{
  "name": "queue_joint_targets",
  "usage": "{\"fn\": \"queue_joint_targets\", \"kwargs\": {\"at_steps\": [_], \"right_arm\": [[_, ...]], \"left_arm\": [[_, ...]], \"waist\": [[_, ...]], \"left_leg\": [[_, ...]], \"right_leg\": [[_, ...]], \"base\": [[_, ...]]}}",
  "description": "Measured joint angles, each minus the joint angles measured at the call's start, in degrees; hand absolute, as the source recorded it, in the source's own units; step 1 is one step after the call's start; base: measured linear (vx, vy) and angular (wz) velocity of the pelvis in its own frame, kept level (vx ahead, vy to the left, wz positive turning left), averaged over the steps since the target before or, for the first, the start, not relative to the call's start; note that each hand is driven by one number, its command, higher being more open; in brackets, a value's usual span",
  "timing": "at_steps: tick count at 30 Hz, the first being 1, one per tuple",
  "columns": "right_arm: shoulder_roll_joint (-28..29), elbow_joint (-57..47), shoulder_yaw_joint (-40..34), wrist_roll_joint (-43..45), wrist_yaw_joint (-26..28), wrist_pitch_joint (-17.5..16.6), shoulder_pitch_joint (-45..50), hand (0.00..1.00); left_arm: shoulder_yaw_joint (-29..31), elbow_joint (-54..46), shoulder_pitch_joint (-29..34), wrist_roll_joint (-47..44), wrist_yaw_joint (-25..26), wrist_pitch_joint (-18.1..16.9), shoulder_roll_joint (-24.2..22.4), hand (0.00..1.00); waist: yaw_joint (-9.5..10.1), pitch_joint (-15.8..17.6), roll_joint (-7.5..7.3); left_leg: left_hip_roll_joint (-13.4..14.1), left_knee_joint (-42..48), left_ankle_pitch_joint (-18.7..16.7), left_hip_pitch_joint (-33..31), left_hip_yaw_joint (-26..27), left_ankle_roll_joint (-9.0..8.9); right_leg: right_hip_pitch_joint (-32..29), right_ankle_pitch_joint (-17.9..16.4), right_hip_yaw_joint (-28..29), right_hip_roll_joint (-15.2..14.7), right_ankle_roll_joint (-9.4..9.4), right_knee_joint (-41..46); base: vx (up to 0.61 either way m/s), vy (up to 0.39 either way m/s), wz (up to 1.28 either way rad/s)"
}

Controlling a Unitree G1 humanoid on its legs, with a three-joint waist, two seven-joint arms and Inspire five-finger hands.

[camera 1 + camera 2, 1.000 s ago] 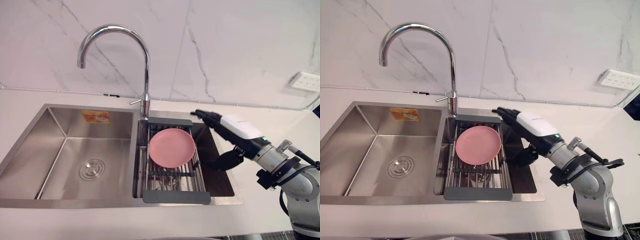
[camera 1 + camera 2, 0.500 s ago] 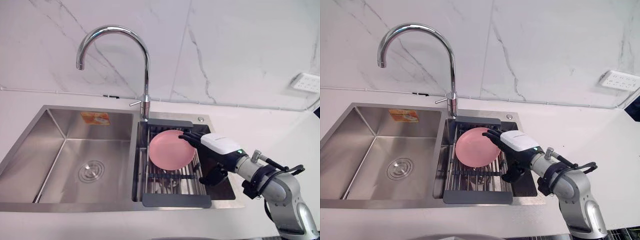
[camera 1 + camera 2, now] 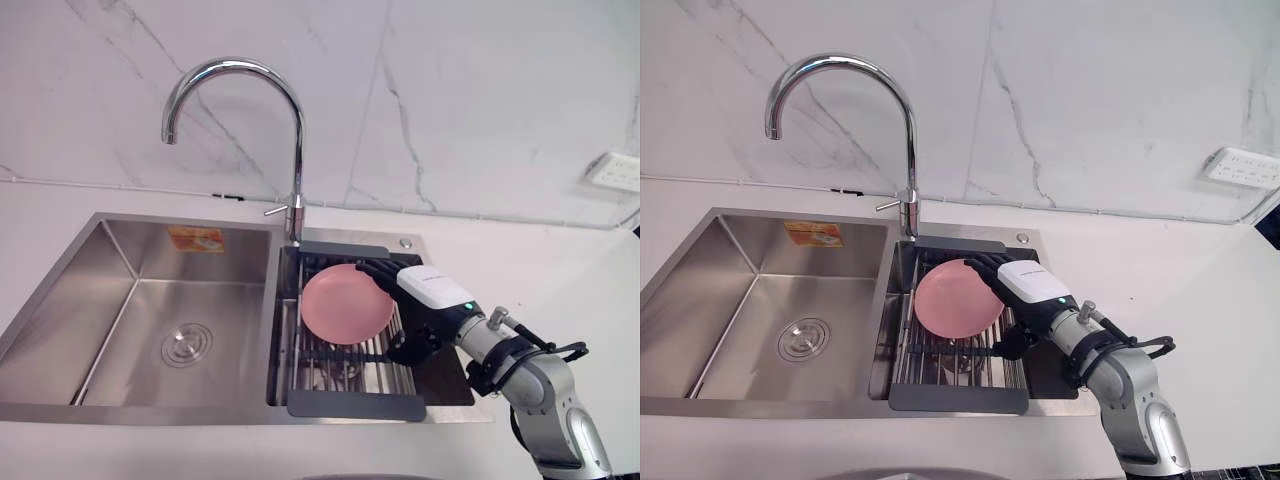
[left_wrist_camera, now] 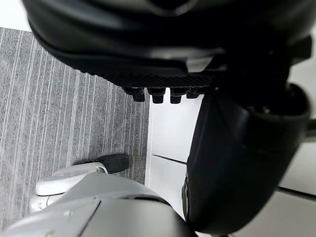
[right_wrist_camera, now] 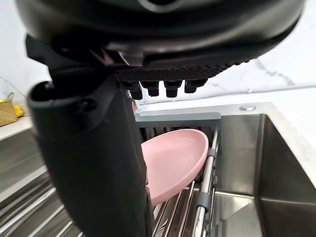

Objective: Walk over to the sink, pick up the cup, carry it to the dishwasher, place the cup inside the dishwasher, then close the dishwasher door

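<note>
Where the sink (image 3: 150,300) splits into two basins, the right hand (image 3: 430,295) hangs over the right one, above a rack (image 3: 355,404) laid across it. Its fingers (image 5: 153,89) are straight and stand wide of the thumb (image 5: 94,158), and it holds nothing. A pink plate (image 3: 345,303) lies tilted on the rack's bars. Seen from above, the fingers reach across the plate's right rim, while the thumb sits lower, off the plate's right side and over the bars. Whether any finger touches the plate I cannot tell. Down between the bars, just below the plate, a shiny thing (image 3: 335,372) glints; whether that is the cup I cannot tell.

The left basin has a round drain (image 3: 186,345) in its bottom and an orange sticker (image 3: 196,238) on its back wall. A curved tap (image 3: 297,150) stands behind the divide between the basins, on the sink's steel rim. A marble wall (image 3: 480,100) rises behind it, with a white socket (image 3: 615,170) at the far right. The left hand (image 4: 163,49) hangs low beside a white cupboard (image 4: 170,138), over grey carpet (image 4: 59,113), fingers straight, holding nothing.
</note>
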Motion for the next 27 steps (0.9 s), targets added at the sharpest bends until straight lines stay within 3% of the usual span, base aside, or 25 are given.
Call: {"fn": "queue_joint_targets", "kwargs": {"at_steps": [17, 23, 27], "right_arm": [[0.1, 4.3, 6.8, -4.0, -0.8, -0.4, 0.0, 1.0], [0.0, 4.7, 7.3, -6.3, -1.5, -0.3, 0.0, 1.0], [0.0, 6.4, 8.0, -8.2, -4.7, 0.0, 0.0, 1.0]], "left_arm": [[-2.0, -1.6, 0.1, 0.0, 0.1, 0.3, -0.3, 1.0], [-2.1, -2.0, 0.2, 0.0, 0.1, 0.3, -1.2, 1.0], [-2.2, -2.1, 0.2, 0.0, 0.0, 0.2, -2.0, 1.0]], "waist": [[0.56, 0.4, 0.59], [0.59, 0.7, 1.95], [0.61, 0.7, 2.83]], "left_leg": [[-0.2, -0.3, 0.6, -0.1, -0.8, -0.36], [-0.1, -0.4, 0.7, -0.2, -1.0, -0.62], [-0.1, -0.6, 0.9, -0.3, -1.1, -0.8]], "right_leg": [[0.1, 0.0, -1.0, -0.3, 0.03, 0.0], [0.2, 0.0, -1.2, -0.3, 0.05, 0.0], [0.2, 0.0, -1.4, -0.3, 0.07, 0.0]], "base": [[-0.04, -0.027, 0.03], [-0.05, -0.03, 0.02], [-0.04, -0.032, 0.02]]}}
